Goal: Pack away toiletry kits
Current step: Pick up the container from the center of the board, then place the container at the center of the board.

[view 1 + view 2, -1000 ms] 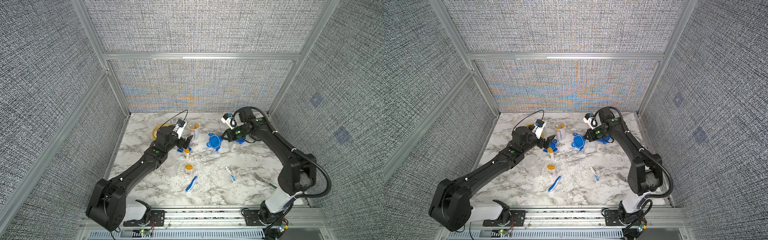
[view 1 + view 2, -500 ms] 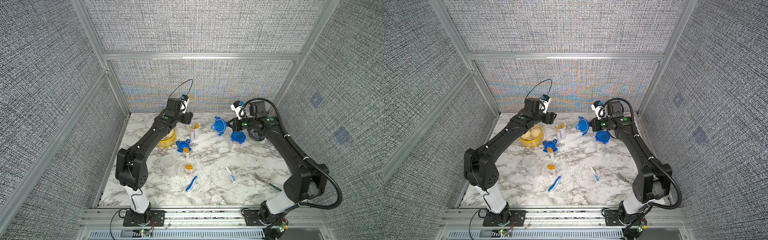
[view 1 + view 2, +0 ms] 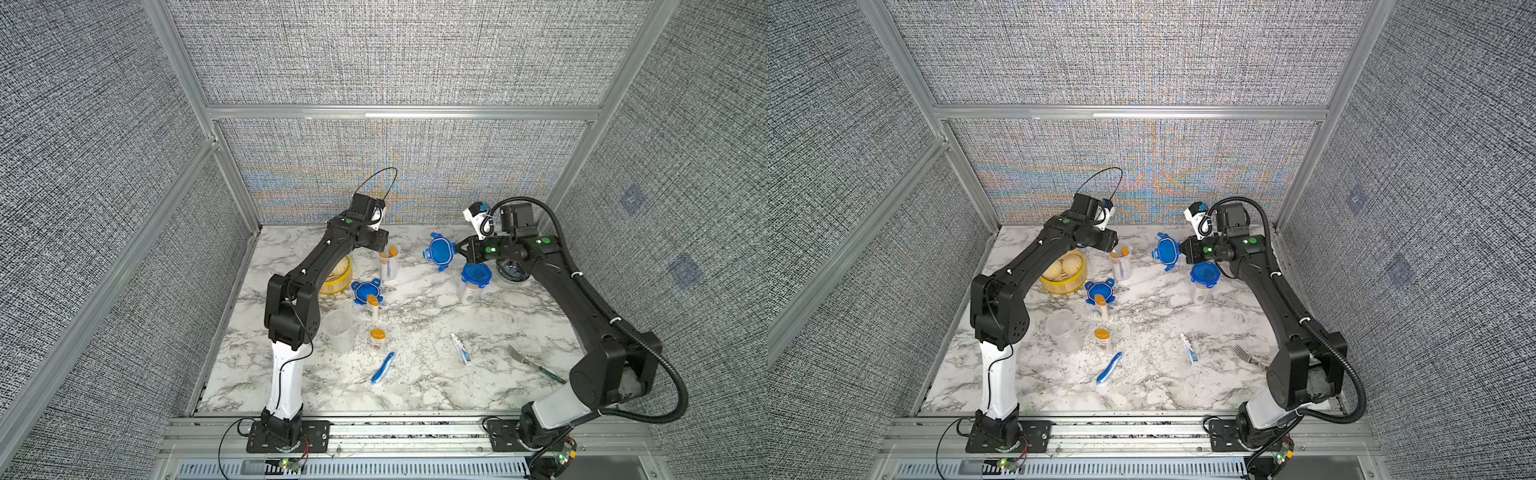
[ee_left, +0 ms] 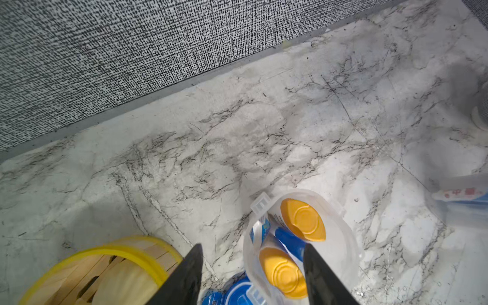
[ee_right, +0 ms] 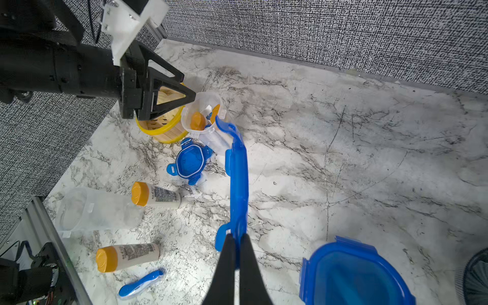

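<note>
Back by the far wall, the right gripper is clamped on the rim of a blue lid, holding it up on edge between the open jar and the shut jar. Left gripper hangs over the open jar, jaws about halfway apart with nothing in them; one finger sits over the jar's mouth, the other outside it, can't tell if either touches. Two orange caps show inside that jar. Clutter-wise, the steamer is just beside the open jar and partly hidden under the left arm in both top views, and the bowl is tucked behind the right arm. A loose lid lies mid-table with a bottle just beside it; nearer the front are a second bottle, an empty jar, a toothbrush and a tube, with a fork off to the right. From the right wrist view that blue lid cuts across the open jar. Table is white marble with grey veins, boxed in by grey woven walls on aluminium framing.
</note>
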{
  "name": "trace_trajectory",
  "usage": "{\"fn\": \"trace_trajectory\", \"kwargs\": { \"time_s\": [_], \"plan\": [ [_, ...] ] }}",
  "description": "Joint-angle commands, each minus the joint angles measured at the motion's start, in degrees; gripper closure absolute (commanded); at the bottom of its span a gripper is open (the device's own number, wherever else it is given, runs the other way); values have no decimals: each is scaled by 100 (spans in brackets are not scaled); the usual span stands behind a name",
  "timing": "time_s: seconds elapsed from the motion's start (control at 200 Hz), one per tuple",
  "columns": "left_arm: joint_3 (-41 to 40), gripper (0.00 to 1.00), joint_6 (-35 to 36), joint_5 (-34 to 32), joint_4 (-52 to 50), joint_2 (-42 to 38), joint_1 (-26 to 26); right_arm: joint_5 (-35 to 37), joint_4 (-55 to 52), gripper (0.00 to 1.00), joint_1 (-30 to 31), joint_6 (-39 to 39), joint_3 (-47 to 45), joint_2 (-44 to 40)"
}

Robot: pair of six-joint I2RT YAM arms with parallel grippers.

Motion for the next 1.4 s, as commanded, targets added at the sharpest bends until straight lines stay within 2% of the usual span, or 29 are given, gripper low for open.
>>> {"fn": "trace_trajectory", "kwargs": {
  "time_s": [0.0,0.225,0.4,0.555,0.661,0.786,0.881,1.026,1.396],
  "plan": [
    [210,46,-41,-84,-259,177,-8,-9,124,100,10,29,-26,-75],
    [444,58,79,-36,-393,522,-8,-35,132,100,13,27,-42,-152],
    [508,62,299,-81,-386,671,-8,-61,142,100,10,29,-71,-188],
    [508,76,526,186,-388,682,-12,-37,139,100,7,25,-98,-215],
    [493,90,688,521,-389,581,-24,-15,137,100,8,34,-118,-248],
    [363,100,641,749,-346,400,-56,-7,124,100,7,56,-150,-327],
    [226,100,600,758,-446,200,-172,55,110,100,10,63,-247,-454],
    [-185,100,657,586,-736,-219,-650,161,45,100,-10,113,-436,-674],
    [-395,100,464,-102,-2431,-572,-1519,813,-192,100,-167,345,-1146,-1421]
  ]
}}
